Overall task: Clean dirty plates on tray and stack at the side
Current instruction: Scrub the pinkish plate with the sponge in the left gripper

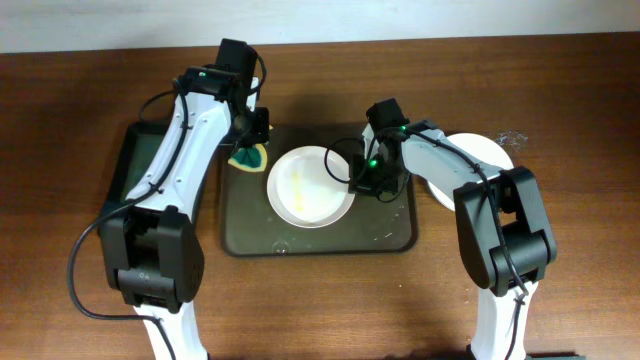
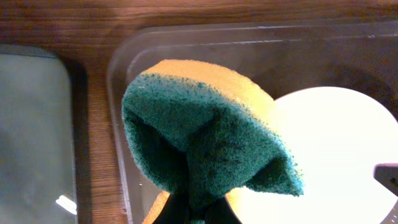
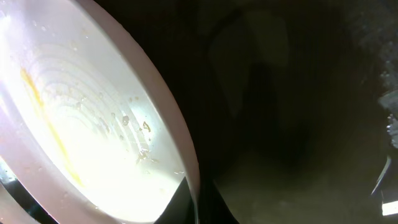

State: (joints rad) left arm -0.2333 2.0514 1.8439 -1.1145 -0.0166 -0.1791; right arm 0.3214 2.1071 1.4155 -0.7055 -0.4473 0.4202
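A green-yellow sponge (image 2: 205,137) is clamped in the left pincer (image 1: 250,150), over the far-left corner of the dark brown tray (image 1: 390,235). A dirty plate (image 1: 305,190) with yellowish smears is seen on that tray, its right rim gripped by the right pincer (image 1: 358,180). Another white plate (image 1: 485,150) is seen on the bench (image 1: 580,250), just right of the tray.

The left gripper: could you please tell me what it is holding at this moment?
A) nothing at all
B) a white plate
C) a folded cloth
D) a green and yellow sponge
D: the left wrist view shows the green and yellow sponge pinched and folded in the left gripper, over the tray beside the white plate.
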